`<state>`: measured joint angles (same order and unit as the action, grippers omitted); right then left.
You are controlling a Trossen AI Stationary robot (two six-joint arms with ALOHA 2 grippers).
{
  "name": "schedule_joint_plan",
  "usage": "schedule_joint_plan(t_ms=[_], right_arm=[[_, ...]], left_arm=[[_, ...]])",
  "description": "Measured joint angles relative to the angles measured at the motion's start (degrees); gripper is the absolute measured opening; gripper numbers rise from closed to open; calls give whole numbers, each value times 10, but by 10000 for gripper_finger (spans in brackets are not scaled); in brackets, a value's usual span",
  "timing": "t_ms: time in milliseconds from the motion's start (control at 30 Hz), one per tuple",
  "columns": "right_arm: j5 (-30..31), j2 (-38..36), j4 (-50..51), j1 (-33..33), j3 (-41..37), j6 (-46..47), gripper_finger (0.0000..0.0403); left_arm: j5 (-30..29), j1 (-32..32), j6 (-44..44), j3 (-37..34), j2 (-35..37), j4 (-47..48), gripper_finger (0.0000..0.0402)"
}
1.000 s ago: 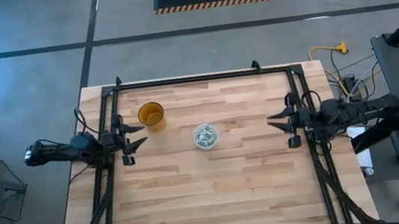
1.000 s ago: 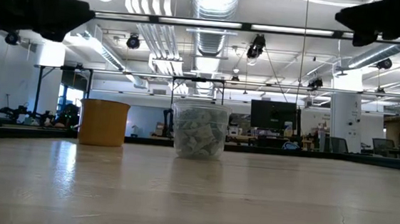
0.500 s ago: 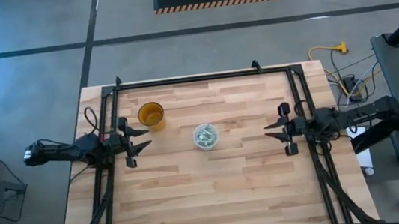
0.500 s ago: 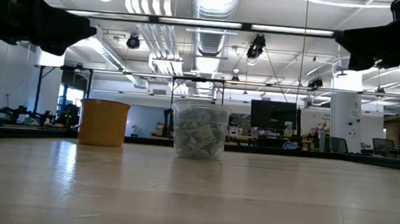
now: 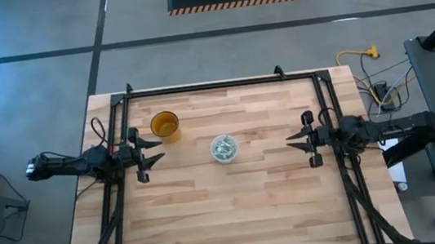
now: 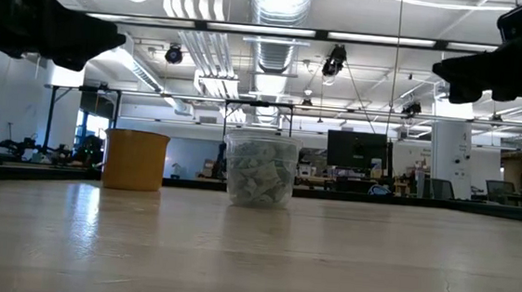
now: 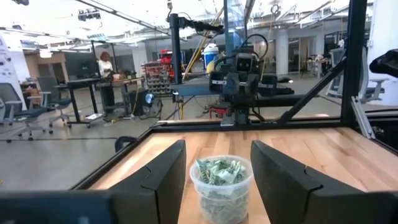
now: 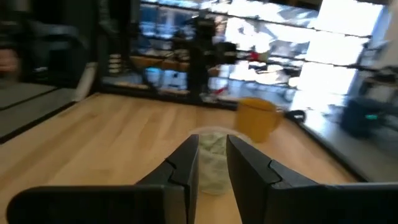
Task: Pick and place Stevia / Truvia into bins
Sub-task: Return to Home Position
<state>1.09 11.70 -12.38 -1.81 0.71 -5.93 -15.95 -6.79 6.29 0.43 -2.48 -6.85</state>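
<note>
**Bin** (image 5: 224, 147): small round translucent whitish cup with a pale rim. It stands upright on the desk (image 5: 237, 218), approx. mid-width and slightly toward the far edge. It lies between the two arms and is well apart from both.

**Sachets** (image 6: 259, 178): tiny flat paper packets, pale green and white. All that can be seen are inside the bin, crumpled and lying at mixed angles. In the low view the pile fills most of the cup. In the left wrist view the top ones reach to about rim level. No exact count is possible.

**Amber cup** (image 5: 165, 125): similar size, upright, on the left-arm side of the bin and farther back. It is near the bin but not touching it. Contents can't be made out.

**L gripper** (image 5: 157, 149): over the desk's left margin, raised clear of the surface and pointing inward at the bin. Fingers (image 7: 163, 175) are partly open and hold nothing. In the wrist view the bin shows in the gap between them.

**R gripper** (image 5: 292, 140): over the right margin, also raised and pointing inward. Fingers (image 8: 180, 167) are parted by a narrow gap only and hold nothing. The bin sits beyond the tips, w/ the amber cup behind it.
</note>
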Motion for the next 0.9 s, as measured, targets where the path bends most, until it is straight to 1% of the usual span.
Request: schedule_joint_plan(t_ms=[100, 167, 300, 333, 433, 467, 500, 600, 733, 833, 900], right_arm=[[-81, 3, 2, 26, -2, 0, 75], [-115, 5, 2, 32, -2, -4, 78], [-115, 8, 34, 32, -2, 7, 83], [-106, 7, 38, 32, -2, 14, 84], [-40, -3, 36, 32, -2, 32, 83], [-33, -10, 29, 33, -2, 31, 82], [-35, -17, 19, 33, -2, 26, 81], [-71, -55, 20, 32, 1, 7, 76], [-74, -117, 117, 32, 17, 9, 71], [-82, -115, 152, 32, 36, 13, 68], [-96, -109, 154, 32, 44, 12, 68]], left_arm=[[0, 0, 0, 0, -2, 1, 165], [0, 0, 0, 0, -2, 2, 165], [19, 0, -10, 0, 0, 21, 165], [21, 0, -12, -1, 0, 28, 165], [22, 0, -11, -1, 3, 34, 165], [22, 0, -10, -1, 5, 30, 165], [22, 0, -5, -1, 9, 27, 165], [25, 0, 3, 3, 9, 36, 165], [49, 0, 16, 15, 9, 29, 165], [59, -1, 16, 15, 9, 37, 165], [59, -1, 16, 15, 7, 34, 165]])
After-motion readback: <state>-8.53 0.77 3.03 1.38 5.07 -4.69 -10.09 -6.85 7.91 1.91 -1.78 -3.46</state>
